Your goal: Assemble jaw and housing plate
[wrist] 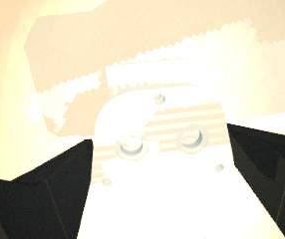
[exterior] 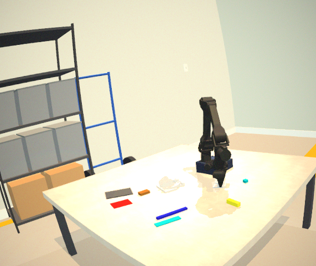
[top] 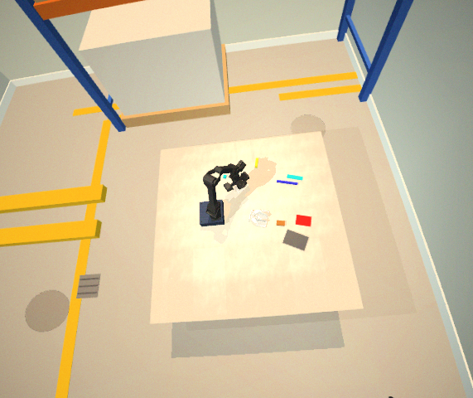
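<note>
The white housing plate [wrist: 157,184] [exterior: 215,187], with two raised rings around holes and smaller holes near its edge, lies between the fingers at table height. Whether it touches the table cannot be told. My gripper [wrist: 159,134] [exterior: 220,185] [top: 235,186] is shut on the housing plate, one dark finger at each side edge. In the top view the arm mostly hides the plate. The pale gripper assembly [top: 259,217] [exterior: 169,184] stands apart from my gripper on the table. Its jaws, pins, stubs and gear teeth are washed out and cannot be told apart.
An orange block [top: 280,223] [exterior: 144,192], a red plate [top: 303,220] [exterior: 120,203] and a grey plate [top: 295,240] [exterior: 118,193] lie beyond the assembly. Blue [exterior: 171,213] and cyan [exterior: 167,221] bars, a yellow block [exterior: 233,202] and a cyan cube [exterior: 245,180] also lie on the table.
</note>
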{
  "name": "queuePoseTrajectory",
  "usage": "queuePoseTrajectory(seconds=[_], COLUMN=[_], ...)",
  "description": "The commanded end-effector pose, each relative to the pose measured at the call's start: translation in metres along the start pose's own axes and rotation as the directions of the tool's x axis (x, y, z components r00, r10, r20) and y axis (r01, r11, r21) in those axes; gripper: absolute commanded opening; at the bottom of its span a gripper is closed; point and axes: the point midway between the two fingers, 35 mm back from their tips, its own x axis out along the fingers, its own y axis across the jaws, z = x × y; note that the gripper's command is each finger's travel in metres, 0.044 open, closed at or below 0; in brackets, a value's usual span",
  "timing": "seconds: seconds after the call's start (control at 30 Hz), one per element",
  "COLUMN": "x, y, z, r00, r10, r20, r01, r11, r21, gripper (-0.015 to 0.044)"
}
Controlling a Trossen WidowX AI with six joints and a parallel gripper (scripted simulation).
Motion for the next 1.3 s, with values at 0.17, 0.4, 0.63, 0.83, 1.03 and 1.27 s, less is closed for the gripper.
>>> queuePoseTrajectory(seconds=[0.17,0.4,0.63,0.83,1.03,1.27], x=[-0.017,-0.039,-0.062,-0.073,-0.073,-0.073], y=[0.002,0.003,0.002,0.000,0.003,0.009], z=[-0.001,-0.001,-0.001,-0.001,0.007,0.030], r00=[1.000,1.000,1.000,1.000,1.000,1.000], r10=[0.000,0.000,0.000,0.000,0.001,0.003], r20=[-0.001,-0.002,-0.003,-0.004,-0.003,0.000], r01=[0.000,0.000,0.000,0.000,-0.001,-0.003], r11=[1.000,1.000,1.000,1.000,1.000,0.997], r21=[0.000,0.001,0.002,0.002,-0.020,-0.082], gripper=[0.0351,0.0351,0.0351,0.0351,0.0351,0.0351])
